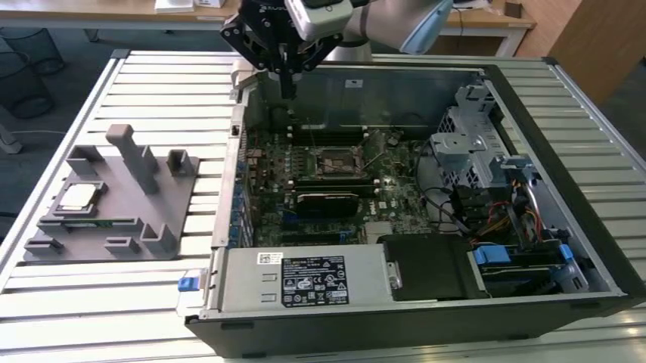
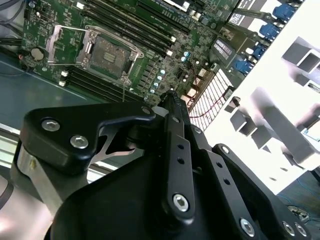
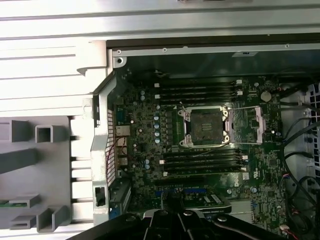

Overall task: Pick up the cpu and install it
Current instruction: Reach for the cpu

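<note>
**Jaws clenched, empty, over the open case**

The jaws are pressed together and grip nothing, hanging above the far side of the open case. The cpu lies well away from the jaws, toward the exterior view's left. It sits flat, silver top up, on a grey holder on the desk. Being square, it has no long axis. The socket lies nearer the jaws, its frame open. A white-and-black label sits on the case's metal box.

You've got a slatted pale metal worktop. Wooden desks sit behind it, a black wire bin on the blue-grey floor beside it, and a wooden panel past its far corner.
</note>
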You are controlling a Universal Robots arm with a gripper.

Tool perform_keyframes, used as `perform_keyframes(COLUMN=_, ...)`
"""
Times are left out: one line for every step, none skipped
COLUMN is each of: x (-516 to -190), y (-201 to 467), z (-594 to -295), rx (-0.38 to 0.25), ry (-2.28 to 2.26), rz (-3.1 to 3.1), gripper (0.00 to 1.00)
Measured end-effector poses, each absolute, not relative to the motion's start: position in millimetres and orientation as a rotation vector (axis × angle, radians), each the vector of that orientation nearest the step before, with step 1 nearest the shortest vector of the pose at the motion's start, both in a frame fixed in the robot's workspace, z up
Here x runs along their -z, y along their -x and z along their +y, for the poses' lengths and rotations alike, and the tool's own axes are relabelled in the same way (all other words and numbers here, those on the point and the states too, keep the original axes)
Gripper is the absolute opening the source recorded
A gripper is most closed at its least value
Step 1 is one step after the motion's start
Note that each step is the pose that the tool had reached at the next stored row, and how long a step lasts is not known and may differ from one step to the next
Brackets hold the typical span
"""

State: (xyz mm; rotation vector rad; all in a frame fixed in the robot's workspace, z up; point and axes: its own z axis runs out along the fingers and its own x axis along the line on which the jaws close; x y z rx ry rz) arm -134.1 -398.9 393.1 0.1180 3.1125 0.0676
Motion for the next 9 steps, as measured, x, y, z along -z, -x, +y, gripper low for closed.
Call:
perform_keyframes(x=-393.0, y=134.9, z=-398.9, rx=-0.068, ry=-0.118, rz=3.112, gripper=0.11)
perform_keyframes(x=-393.1, y=135.9, z=-398.9, rx=-0.068, ry=-0.118, rz=3.113, gripper=0.11)
perform_keyframes(x=-393.0, y=136.7, z=-399.0, rx=-0.068, ry=-0.118, rz=3.112, gripper=0.11)
perform_keyframes(x=-393.0, y=137.8, z=-399.0, rx=-0.067, ry=-0.118, rz=3.113, gripper=0.11)
perform_keyframes(x=-392.9, y=138.8, z=-398.9, rx=-0.068, ry=-0.118, rz=3.112, gripper=0.11)
perform_keyframes(x=-392.8, y=139.6, z=-398.9, rx=-0.068, ry=-0.118, rz=3.112, gripper=0.11)
perform_keyframes(x=-392.7, y=140.4, z=-398.9, rx=-0.068, ry=-0.118, rz=3.112, gripper=0.11)
perform_keyframes(x=-392.7, y=141.3, z=-398.9, rx=-0.068, ry=-0.118, rz=3.113, gripper=0.11)
perform_keyframes(x=-392.7, y=142.1, z=-398.9, rx=-0.068, ry=-0.118, rz=3.113, gripper=0.11)
